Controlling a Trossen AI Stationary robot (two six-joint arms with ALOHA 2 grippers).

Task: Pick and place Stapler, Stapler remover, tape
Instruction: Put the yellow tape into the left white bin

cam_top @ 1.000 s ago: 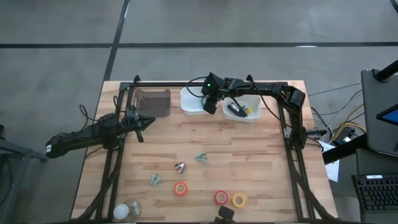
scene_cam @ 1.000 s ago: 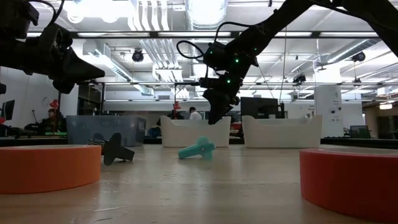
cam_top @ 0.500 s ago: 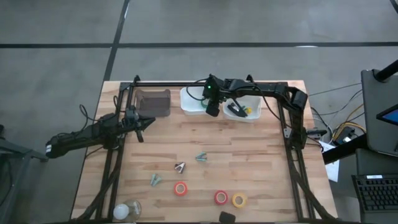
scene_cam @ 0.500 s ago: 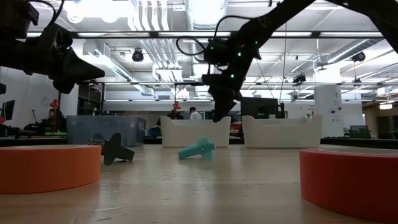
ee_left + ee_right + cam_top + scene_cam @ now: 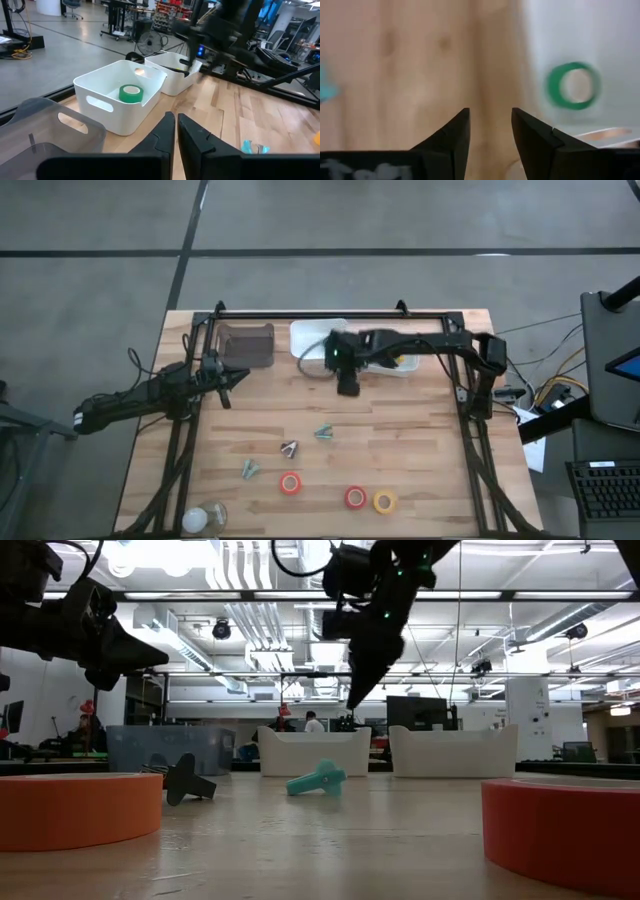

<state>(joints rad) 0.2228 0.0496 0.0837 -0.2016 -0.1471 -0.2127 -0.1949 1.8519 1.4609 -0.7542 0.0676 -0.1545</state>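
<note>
The right tool point(image 5: 347, 385) is seen in the high view just below the white bins near the upper middle of the frame, hanging above bare bench point(image 5: 400, 440); its fingers point(image 5: 454, 135) are parted with a clear gap and nothing is held between them. In the low view this tool point(image 5: 352, 700) appears high in the upper middle, pointing down. The left tool point(image 5: 238, 377) is seen at the left of the high view, beside the grey bin point(image 5: 246, 345), with its fingers point(image 5: 162, 135) pressed together on nothing.

The green tape point(image 5: 131, 93) lies inside the left white bin point(image 5: 100, 102); it is also seen in the right wrist view point(image 5: 572, 85). In the right white bin point(image 5: 410, 365) something yellow is partly visible beside the arm; the stapler cannot be made out there.

On the lower part of the bench, a red tape roll point(image 5: 290, 483), a second red roll point(image 5: 355, 497) and a yellow roll point(image 5: 385, 501) are laid flat, the last two just beside each other. Three small staple removers are scattered above them: a dark one point(image 5: 289, 447), a teal one point(image 5: 323, 433) and a pale one point(image 5: 249, 469).
</note>
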